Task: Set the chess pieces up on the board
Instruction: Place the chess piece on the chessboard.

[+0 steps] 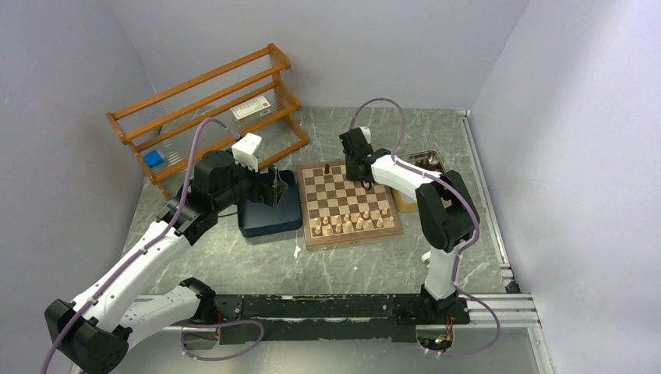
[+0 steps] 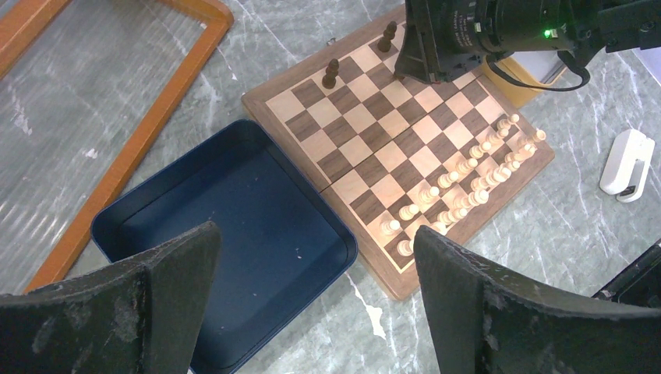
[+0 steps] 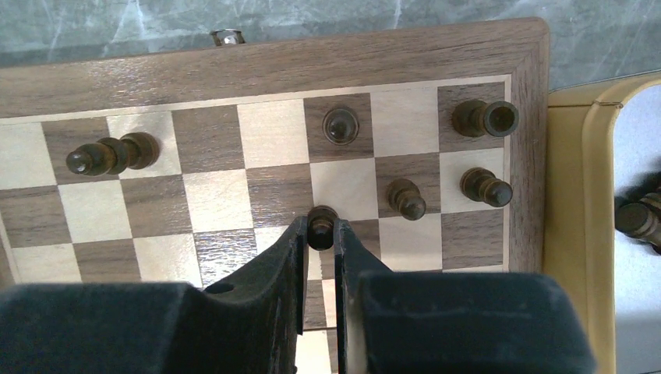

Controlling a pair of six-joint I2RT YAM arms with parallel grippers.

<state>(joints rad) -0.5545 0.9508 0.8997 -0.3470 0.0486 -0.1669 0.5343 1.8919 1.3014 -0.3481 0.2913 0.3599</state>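
Note:
The board (image 1: 348, 202) lies mid-table, with pale chessmen (image 1: 352, 224) in its two near rows. Several dark chess pieces stand at its far end: one on the far left (image 3: 109, 155), one in the back row (image 3: 341, 125), and three near the right corner (image 3: 485, 118). My right gripper (image 3: 320, 231) is shut on a small dark pawn (image 3: 322, 222) over the second row from the far edge. The board's right part (image 2: 421, 136) is hidden by the right arm in the left wrist view. My left gripper (image 2: 316, 249) hangs wide open and holds nothing, above the blue tray (image 2: 234, 234).
A yellow-rimmed tray (image 3: 573, 218) with more dark pieces (image 3: 639, 218) sits right of the board. The blue tray (image 1: 269, 214) lies left of it. An orange wooden rack (image 1: 210, 105) stands at the back left. A white object (image 2: 627, 164) lies near the board's front.

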